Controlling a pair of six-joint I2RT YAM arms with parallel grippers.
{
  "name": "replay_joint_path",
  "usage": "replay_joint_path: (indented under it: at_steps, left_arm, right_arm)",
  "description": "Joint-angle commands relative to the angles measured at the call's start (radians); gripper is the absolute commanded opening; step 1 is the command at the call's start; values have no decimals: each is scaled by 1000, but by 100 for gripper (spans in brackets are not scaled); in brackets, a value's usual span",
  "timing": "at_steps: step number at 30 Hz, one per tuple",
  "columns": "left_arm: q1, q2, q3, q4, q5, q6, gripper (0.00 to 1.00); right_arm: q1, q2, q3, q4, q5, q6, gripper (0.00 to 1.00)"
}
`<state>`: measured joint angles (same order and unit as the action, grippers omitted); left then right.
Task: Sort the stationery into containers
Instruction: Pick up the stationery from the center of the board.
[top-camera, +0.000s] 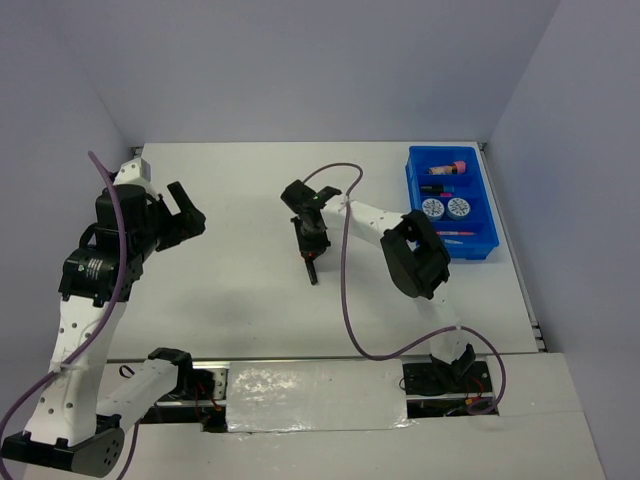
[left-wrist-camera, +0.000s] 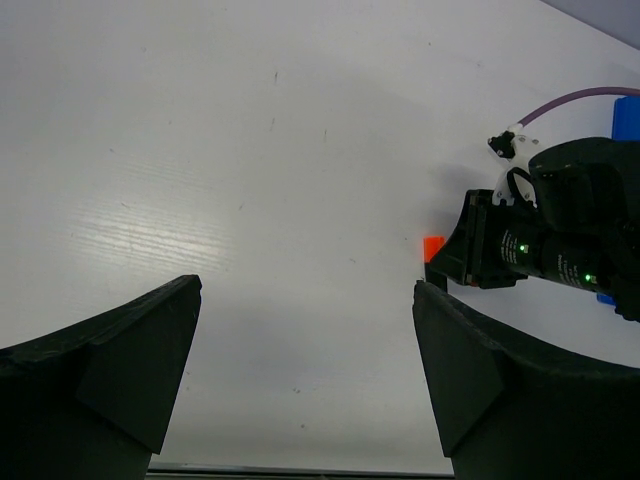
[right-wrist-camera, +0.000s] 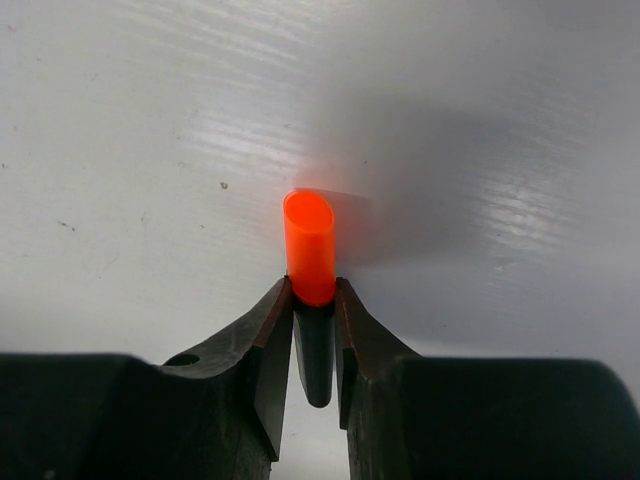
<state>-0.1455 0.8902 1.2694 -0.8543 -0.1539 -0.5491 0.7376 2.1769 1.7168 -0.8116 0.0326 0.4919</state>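
My right gripper is shut on a black highlighter with an orange cap; the cap sticks out past the fingertips, close over the white table. From above, that gripper and the highlighter are mid-table, left of the blue divided tray. The tray holds a pink patterned tube, a black highlighter, two round blue-white discs and a thin pen. My left gripper is open and empty at the left; its view catches the orange cap.
The right arm's purple cable loops over the table between the gripper and the base. The table's right edge runs just beyond the tray. Grey walls close in the back and sides.
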Motion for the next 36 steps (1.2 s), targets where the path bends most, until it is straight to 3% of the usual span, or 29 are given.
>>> replay_joint_path:
  at_steps: [1, 9, 13, 15, 16, 20, 28, 33, 36]
  left_arm:
    - [7, -7, -7, 38, -18, 25, 99]
    - [17, 13, -4, 57, -18, 37, 99]
    - [26, 26, -8, 66, -10, 40, 99]
    - [30, 30, -10, 73, -4, 41, 99]
    - [34, 36, -10, 75, -4, 41, 99]
    - [43, 55, 11, 70, 1, 49, 99]
    - [57, 69, -1, 93, -7, 40, 99]
    - [67, 67, -5, 92, -9, 32, 99]
    - [69, 67, 7, 83, -13, 34, 99]
  right_arm:
    - [34, 96, -68, -61, 50, -9, 27]
    - [55, 92, -128, -21, 59, -10, 41]
    - [63, 96, -138, -14, 67, -10, 38]
    - [62, 98, -141, -11, 67, -13, 23]
    - [62, 93, -140, -11, 75, -12, 4]
    - [22, -23, -114, 0, 43, -21, 0]
    - [-234, -333, -100, 121, -151, 11, 0]
    - [-423, -359, -43, 66, -117, -13, 0]
    - [-570, -362, 13, 31, -45, 57, 0]
